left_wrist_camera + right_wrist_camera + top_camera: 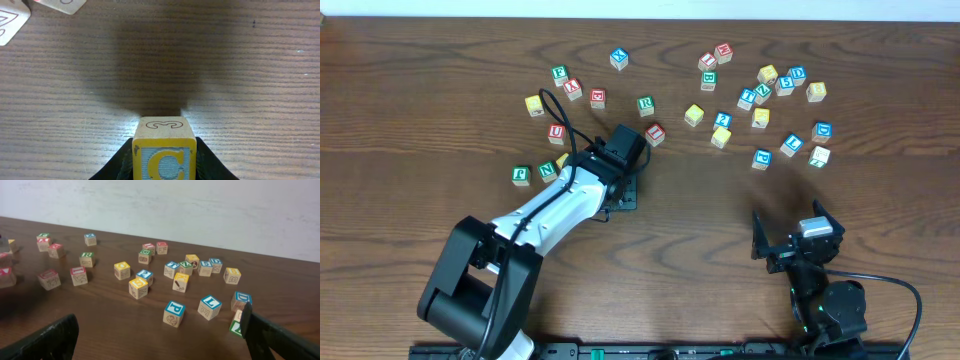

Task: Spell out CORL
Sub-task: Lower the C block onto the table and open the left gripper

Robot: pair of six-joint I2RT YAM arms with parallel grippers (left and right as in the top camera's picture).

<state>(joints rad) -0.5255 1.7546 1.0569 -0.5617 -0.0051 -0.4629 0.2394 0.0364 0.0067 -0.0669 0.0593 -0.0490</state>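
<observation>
The left gripper [163, 169] is clamped on the yellow C cube [163, 150] over bare table [235, 75]; whether the cube touches the wood is hidden. The right gripper [157, 320] stands wide apart, empty. No letter is laid out yet. The green R cube [646, 104] and blue L cube [210, 306] sit among the scattered cubes [760, 118]. The O is too small to pick out.
</observation>
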